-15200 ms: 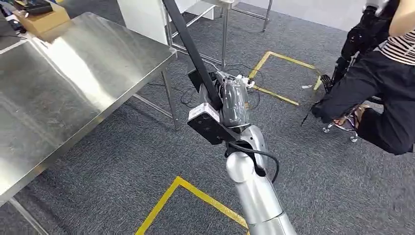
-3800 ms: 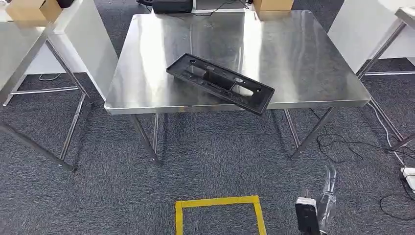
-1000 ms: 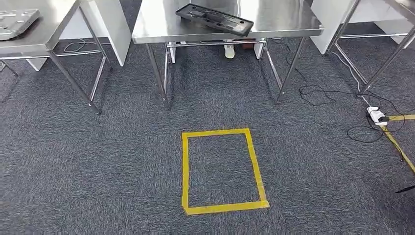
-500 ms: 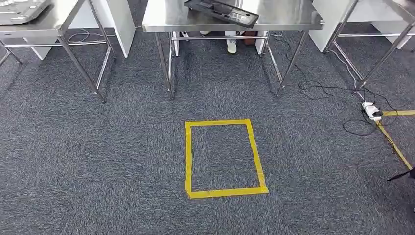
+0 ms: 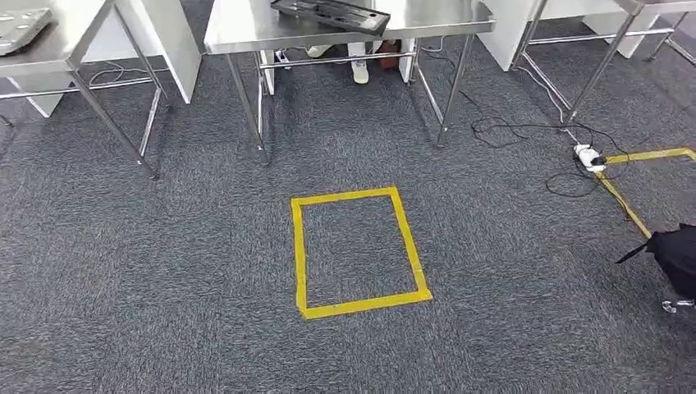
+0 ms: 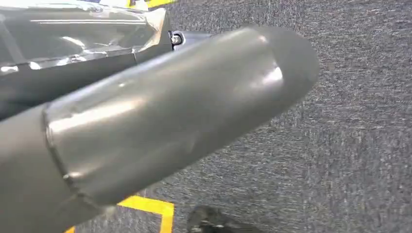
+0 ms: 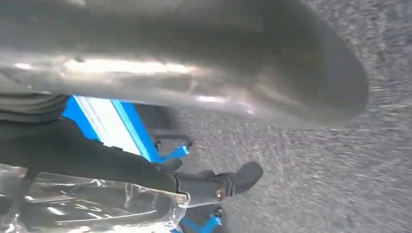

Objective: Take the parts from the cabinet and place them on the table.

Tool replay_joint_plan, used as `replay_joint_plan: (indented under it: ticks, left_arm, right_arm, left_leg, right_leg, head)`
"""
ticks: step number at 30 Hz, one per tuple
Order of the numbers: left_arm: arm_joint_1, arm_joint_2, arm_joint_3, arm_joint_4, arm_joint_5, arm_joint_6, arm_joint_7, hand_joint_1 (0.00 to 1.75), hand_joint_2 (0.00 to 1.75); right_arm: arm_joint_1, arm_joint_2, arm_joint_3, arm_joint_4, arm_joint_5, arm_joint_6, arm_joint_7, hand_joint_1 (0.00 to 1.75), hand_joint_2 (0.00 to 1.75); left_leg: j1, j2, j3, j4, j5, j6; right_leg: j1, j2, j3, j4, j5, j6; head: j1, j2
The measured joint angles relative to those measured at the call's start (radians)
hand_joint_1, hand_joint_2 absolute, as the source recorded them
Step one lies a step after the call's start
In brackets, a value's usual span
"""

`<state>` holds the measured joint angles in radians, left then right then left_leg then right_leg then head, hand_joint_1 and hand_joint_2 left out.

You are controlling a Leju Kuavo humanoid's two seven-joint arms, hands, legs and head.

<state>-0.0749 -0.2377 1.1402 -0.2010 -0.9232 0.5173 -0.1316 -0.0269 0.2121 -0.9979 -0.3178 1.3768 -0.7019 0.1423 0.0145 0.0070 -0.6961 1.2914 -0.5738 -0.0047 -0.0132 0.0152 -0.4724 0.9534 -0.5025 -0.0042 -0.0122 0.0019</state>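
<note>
A long black plastic part point(image 5: 332, 14) lies flat on the steel table point(image 5: 427, 20) at the far edge of the head view, well away from me. In the left wrist view my left hand point(image 6: 160, 111) hangs over the grey carpet, thick grey thumb in front and a dark finger stretched out behind it, holding nothing. My right hand point(image 7: 194, 73) hangs the same way in the right wrist view. Its thumb and dark fingers point(image 7: 223, 189) are apart with nothing between them.
A yellow tape rectangle point(image 5: 358, 251) marks the carpet straight ahead. A second steel table point(image 5: 57, 49) at far left carries a grey part point(image 5: 20, 29). A power strip point(image 5: 587, 154) with cables and more yellow tape point(image 5: 632, 156) lie right. A person's shoes point(image 5: 359, 72) show under the table.
The camera has backed away from the table and swung, so the whole picture has shifted. The black part, once held in my right hand, now lies on the table.
</note>
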Motion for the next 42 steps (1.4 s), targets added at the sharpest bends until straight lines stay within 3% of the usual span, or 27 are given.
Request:
replay_joint_plan:
  ticks: [2,3,4,5,8,9,10,11,13,14,16,18,19,21,23,24,26,28,29,31,33,34,35,39,40,41,42]
  left_arm:
    - [0.001,0.000,0.000,0.000,-0.002,0.000,-0.005,0.00,0.00]
    - [0.001,0.000,0.000,0.000,-0.003,0.000,-0.008,0.00,0.00]
    - [0.002,0.008,0.000,0.000,-0.003,0.000,-0.010,0.00,0.00]
    - [0.006,0.005,-0.001,0.001,-0.005,-0.002,-0.012,0.00,0.00]
    - [0.006,0.006,-0.002,0.001,-0.010,-0.003,-0.015,0.00,0.00]
    - [0.003,0.005,-0.005,0.001,-0.010,-0.003,-0.015,0.00,0.00]
    - [0.003,0.005,-0.008,0.001,-0.011,-0.004,-0.015,0.00,0.00]
    - [0.003,0.005,-0.010,0.001,-0.013,-0.004,-0.016,0.00,0.00]
    - [0.006,0.005,-0.010,0.002,-0.016,-0.005,-0.016,0.00,0.00]
    - [0.006,0.005,-0.010,0.002,-0.020,-0.008,-0.016,0.00,0.00]
    - [0.005,0.006,-0.016,0.002,-0.025,-0.011,-0.016,0.00,0.00]
    - [0.003,0.005,-0.021,0.002,-0.036,-0.017,-0.016,0.00,0.00]
    - [0.003,0.006,-0.024,0.002,-0.040,-0.019,-0.016,0.00,0.00]
    - [0.001,0.009,-0.025,0.002,-0.042,-0.019,-0.018,0.00,0.00]
    - [-0.002,0.010,-0.026,0.002,-0.040,-0.020,-0.018,0.00,0.00]
    - [-0.002,0.010,-0.026,0.002,-0.041,-0.020,-0.019,0.00,0.00]
    - [-0.003,0.012,-0.026,0.002,-0.041,-0.020,-0.021,0.00,0.00]
    - [0.000,0.014,-0.026,0.002,-0.042,-0.022,-0.021,0.00,0.00]
    - [0.000,0.015,-0.026,0.002,-0.042,-0.022,-0.021,0.00,0.00]
    - [0.000,0.018,-0.026,0.002,-0.043,-0.024,-0.021,0.00,0.00]
    - [0.000,0.020,-0.026,0.002,-0.043,-0.025,-0.022,0.00,0.00]
    - [0.000,0.023,-0.026,0.002,-0.045,-0.025,-0.023,0.00,0.00]
    - [0.000,0.030,-0.026,0.002,-0.045,-0.025,-0.023,0.00,0.00]
    - [0.001,0.029,-0.027,0.002,-0.046,-0.026,-0.023,0.00,0.00]
    - [0.000,0.029,-0.028,0.002,-0.046,-0.026,-0.023,0.00,0.00]
    - [0.000,0.029,-0.029,0.002,-0.048,-0.026,-0.023,0.00,0.00]
    - [0.000,0.030,-0.032,0.002,-0.050,-0.026,-0.023,0.00,0.00]
  right_arm:
    - [-0.001,0.000,-0.019,0.000,0.001,0.000,-0.005,0.00,0.00]
    - [-0.003,0.002,-0.026,0.000,0.003,0.000,-0.007,0.00,0.00]
    - [-0.003,0.009,-0.033,0.000,0.003,0.000,-0.009,0.00,0.00]
    - [-0.009,0.011,-0.043,0.000,0.003,0.000,-0.011,0.00,0.00]
    - [-0.009,0.016,-0.064,0.000,0.003,0.000,-0.014,0.00,0.00]
    - [-0.009,0.016,-0.068,0.000,0.003,0.000,-0.014,0.00,0.00]
    - [-0.011,0.015,-0.072,-0.002,0.004,0.000,-0.014,0.00,0.00]
    - [-0.014,0.015,-0.077,-0.002,0.005,0.000,-0.014,0.00,0.00]
    - [-0.017,0.015,-0.089,-0.002,0.006,0.000,-0.016,0.00,0.00]
    - [-0.017,0.015,-0.095,-0.002,0.006,0.000,-0.017,0.00,0.00]
    - [-0.016,0.015,-0.110,-0.003,0.008,0.000,-0.018,0.00,0.00]
    - [-0.016,0.014,-0.125,-0.005,0.014,0.000,-0.018,0.00,0.00]
    - [-0.018,0.016,-0.130,-0.007,0.015,0.000,-0.019,0.00,0.00]
    - [-0.021,0.019,-0.141,-0.009,0.018,0.000,-0.020,0.00,0.00]
    - [-0.018,0.020,-0.154,-0.010,0.018,0.000,-0.020,0.00,0.00]
    - [-0.018,0.021,-0.159,-0.011,0.018,0.000,-0.020,0.00,0.00]
    - [-0.020,0.023,-0.163,-0.011,0.018,0.000,-0.020,0.00,0.00]
    - [-0.021,0.024,-0.169,-0.011,0.018,0.000,-0.021,0.00,0.00]
    - [-0.020,0.024,-0.172,-0.011,0.018,0.000,-0.022,0.00,0.00]
    - [-0.020,0.024,-0.183,-0.011,0.018,0.000,-0.022,0.00,0.00]
    - [-0.020,0.026,-0.189,-0.011,0.020,0.000,-0.022,0.00,0.00]
    - [-0.022,0.028,-0.192,-0.011,0.022,0.000,-0.022,0.00,0.00]
    - [-0.025,0.034,-0.197,-0.011,0.023,0.000,-0.022,0.00,0.00]
    - [-0.028,0.037,-0.212,-0.011,0.024,0.000,-0.022,0.00,0.00]
    - [-0.028,0.037,-0.217,-0.011,0.024,0.000,-0.021,0.00,0.00]
    - [-0.029,0.037,-0.221,-0.012,0.024,0.000,-0.021,0.00,0.00]
    - [-0.032,0.037,-0.224,-0.011,0.024,0.000,-0.020,0.00,0.00]
  left_leg:
    - [-0.002,-0.014,0.102,-0.150,0.073,0.013]
    - [-0.004,-0.039,0.159,-0.242,0.106,0.024]
    - [-0.004,-0.099,0.193,-0.297,0.100,0.041]
    - [-0.004,-0.101,0.195,-0.311,0.105,0.039]
    - [-0.016,-0.065,0.198,-0.326,0.106,0.045]
    - [-0.004,-0.047,0.207,-0.351,0.111,0.049]
    - [-0.006,-0.037,0.208,-0.356,0.114,0.053]
    - [-0.004,-0.023,0.205,-0.356,0.114,0.058]
    - [-0.007,0.009,0.201,-0.355,0.114,0.058]
    - [-0.007,0.021,0.199,-0.354,0.114,0.058]
    - [-0.006,0.045,0.199,-0.351,0.113,0.057]
    - [-0.005,0.065,0.198,-0.341,0.109,0.050]
    - [-0.009,0.074,0.197,-0.333,0.105,0.043]
    - [-0.014,0.083,0.194,-0.327,0.099,0.031]
    - [-0.011,0.096,0.197,-0.329,0.102,0.021]
    - [-0.007,0.095,0.196,-0.326,0.098,0.016]
    - [-0.001,0.019,0.169,-0.258,0.034,0.003]
    - [-0.001,0.000,0.094,-0.083,-0.057,-0.002]
    - [-0.001,0.000,0.063,-0.016,-0.076,-0.001]
    - [-0.002,-0.001,0.067,-0.026,-0.044,0.006]
    - [-0.002,-0.019,0.144,-0.183,0.049,0.021]
    - [-0.003,-0.048,0.182,-0.259,0.084,0.029]
    - [-0.003,-0.103,0.198,-0.296,0.080,0.040]
    - [-0.012,-0.063,0.195,-0.317,0.090,0.050]
    - [0.001,-0.044,0.199,-0.335,0.103,0.053]
    - [-0.004,-0.035,0.200,-0.343,0.106,0.056]
    - [-0.004,-0.017,0.197,-0.341,0.108,0.061]
  right_leg:
    - [0.002,0.022,0.004,0.002,0.005,0.007]
    - [0.002,0.033,0.005,0.003,0.007,0.009]
    - [-0.005,0.038,-0.011,0.003,0.008,0.012]
    - [-0.002,0.050,-0.010,0.005,0.015,0.023]
    - [-0.013,0.083,-0.024,0.001,0.026,0.041]
    - [-0.010,0.068,-0.033,0.015,0.018,0.039]
    - [-0.007,0.030,-0.052,0.043,0.002,0.038]
    - [-0.007,0.013,-0.090,0.112,-0.032,0.033]
    - [-0.009,0.001,-0.174,0.278,-0.091,0.033]
    - [-0.009,-0.001,-0.196,0.323,-0.100,0.039]
    - [-0.012,-0.008,-0.168,0.275,-0.065,0.058]
    - [-0.016,-0.037,-0.066,0.084,0.008,0.078]
    - [-0.016,-0.080,-0.033,0.010,0.015,0.070]
    - [-0.010,-0.060,-0.043,0.020,0.021,0.045]
    - [-0.004,-0.046,-0.050,0.021,0.023,0.033]
    - [-0.012,-0.036,-0.050,0.017,0.030,0.022]
    - [-0.015,-0.022,-0.049,0.018,0.036,0.012]
    - [-0.010,-0.004,-0.058,0.020,0.042,0.005]
    - [-0.007,0.008,-0.061,0.021,0.044,0.003]
    - [-0.003,0.032,-0.064,0.025,0.044,0.003]
    - [0.001,0.060,-0.061,0.027,0.045,0.004]
    - [0.001,0.072,-0.060,0.027,0.046,0.006]
    - [0.004,0.080,-0.065,0.029,0.050,0.012]
    - [-0.005,0.124,-0.092,0.023,0.068,0.041]
    - [-0.004,0.108,-0.098,0.037,0.063,0.040]
    - [0.002,0.046,-0.118,0.072,0.038,0.037]
    - [0.000,0.018,-0.156,0.144,0.000,0.031]
  head:
    - [-0.001,0.000]
    - [0.000,0.000]
    - [0.003,0.000]
    - [0.003,0.000]
    - [-0.005,0.000]
    - [-0.004,0.000]
    - [0.000,0.000]
    - [0.003,0.000]
    - [0.005,0.000]
    - [0.007,0.000]
    - [0.007,0.000]
    - [0.006,0.000]
    - [0.006,0.000]
    - [0.002,0.000]
    - [0.003,0.000]
    - [0.004,0.000]
    - [-0.003,0.000]
    - [-0.003,0.000]
    - [-0.003,0.000]
    - [-0.003,0.000]
    - [-0.003,0.000]
    - [-0.003,0.000]
    - [0.002,0.000]
    - [-0.006,0.000]
    - [-0.004,0.000]
    - [-0.003,0.000]
    - [0.006,0.000]
